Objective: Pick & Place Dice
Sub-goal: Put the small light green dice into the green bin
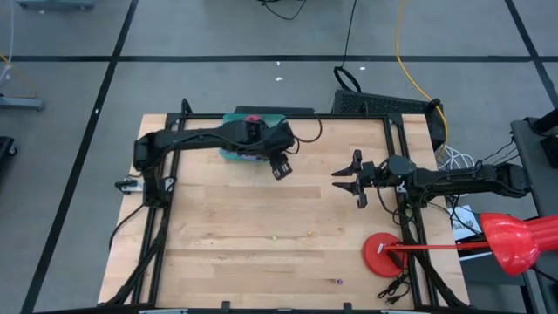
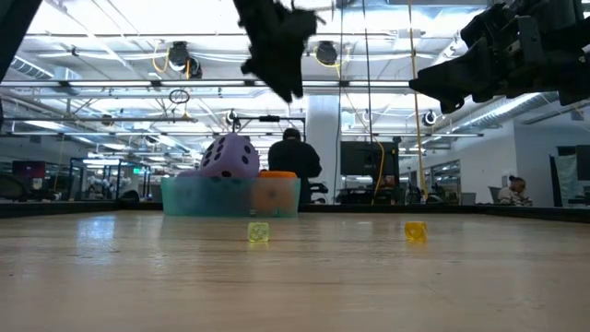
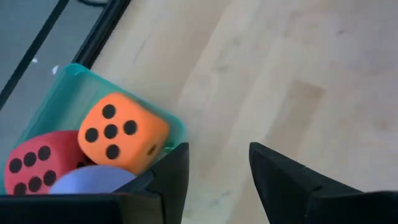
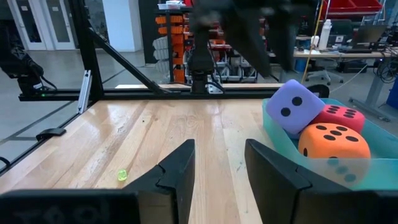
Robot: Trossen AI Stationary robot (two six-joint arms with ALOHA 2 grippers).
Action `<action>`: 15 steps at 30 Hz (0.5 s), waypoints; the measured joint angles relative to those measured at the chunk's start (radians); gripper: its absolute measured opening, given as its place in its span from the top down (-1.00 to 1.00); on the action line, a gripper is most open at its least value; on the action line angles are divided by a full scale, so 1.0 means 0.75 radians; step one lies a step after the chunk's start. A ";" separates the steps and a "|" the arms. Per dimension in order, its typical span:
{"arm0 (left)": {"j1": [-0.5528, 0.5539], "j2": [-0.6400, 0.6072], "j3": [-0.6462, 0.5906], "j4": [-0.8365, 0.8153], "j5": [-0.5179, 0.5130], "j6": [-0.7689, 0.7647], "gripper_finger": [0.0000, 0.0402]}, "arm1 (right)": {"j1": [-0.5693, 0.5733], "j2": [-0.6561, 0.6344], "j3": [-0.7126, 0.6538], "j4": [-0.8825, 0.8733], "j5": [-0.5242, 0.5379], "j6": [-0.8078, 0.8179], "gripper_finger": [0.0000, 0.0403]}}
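Note:
A teal tray (image 1: 234, 155) sits at the table's far edge, near the middle. In it lie an orange die (image 3: 121, 134), a red die (image 3: 36, 167) and a purple-blue die (image 4: 295, 107), which rests on top of the others. My left gripper (image 3: 217, 180) hangs open and empty above the bare wood just beside the tray's right corner (image 1: 281, 170). My right gripper (image 1: 349, 185) waits at the table's right side, raised, pointing level toward the tray, open with nothing between its fingers (image 4: 217, 180).
Two small yellowish cubes (image 2: 258, 232) (image 2: 416, 231) lie on the bare wood in the table's near half. A red round base (image 1: 382, 253) stands at the near right corner. Black frame rails (image 1: 161, 201) run along the table's sides. A person (image 2: 293, 161) stands in the room behind.

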 joint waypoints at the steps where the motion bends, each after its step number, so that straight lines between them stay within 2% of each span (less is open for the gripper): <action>1: -0.019 -0.020 0.000 0.000 0.006 -0.022 0.11 | 0.000 0.000 0.000 0.000 0.000 0.000 0.36; 8: -0.178 -0.129 0.000 -0.009 0.133 -0.079 0.11 | 0.000 -0.001 0.000 -0.001 0.000 0.000 0.36; 15: -0.353 -0.144 0.000 0.033 0.229 0.156 0.11 | 0.000 0.000 0.000 0.000 0.000 0.000 0.36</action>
